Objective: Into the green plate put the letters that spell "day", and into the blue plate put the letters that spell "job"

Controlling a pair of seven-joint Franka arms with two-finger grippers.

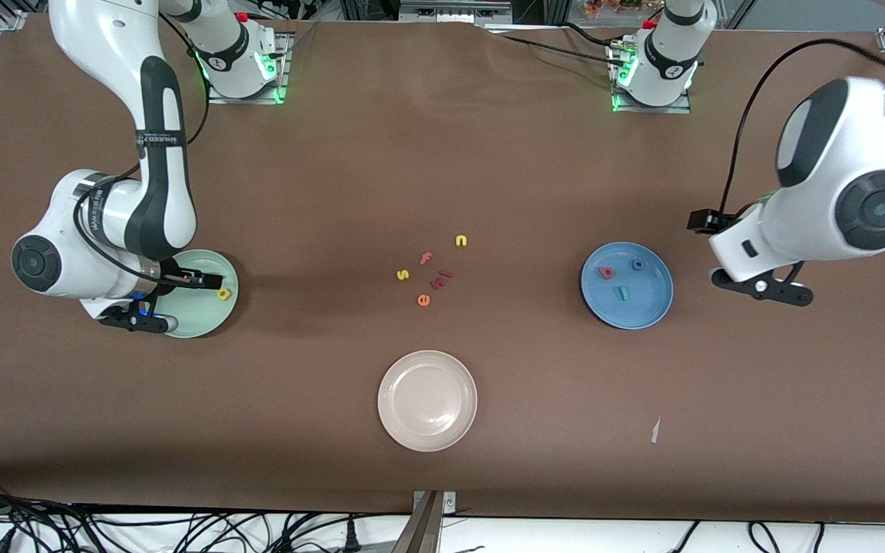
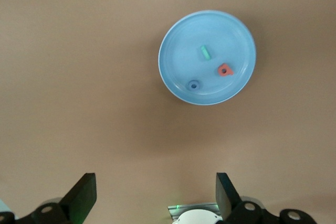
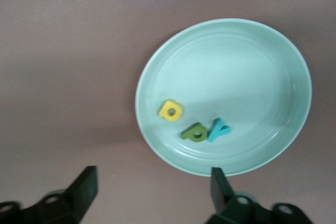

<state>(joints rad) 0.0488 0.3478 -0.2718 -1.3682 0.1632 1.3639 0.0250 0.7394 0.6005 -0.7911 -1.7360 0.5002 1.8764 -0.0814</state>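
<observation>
Front: brown table [image 1: 442, 153]; blue plate [image 1: 646, 315] toward the left arm's end holds j, o, b. Left wrist: left gripper [image 2: 156, 195] wide open, empty, over bare table; teal j [image 2: 206, 52] lies flat. Right wrist: right gripper [image 3: 154, 190] open, empty, over green plate [image 3: 236, 56] holding yellow a [image 3: 171, 110], green d [image 3: 195, 132], teal y [image 3: 219, 129].

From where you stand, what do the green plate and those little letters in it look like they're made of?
The green plate looks like smooth plastic or melamine: even mint colour, soft sheen, moulded rings. The yellow "a", dark green "d" and teal "y" look matte, thick and soft-edged, perhaps foam or painted wood; I can't say which.
</observation>
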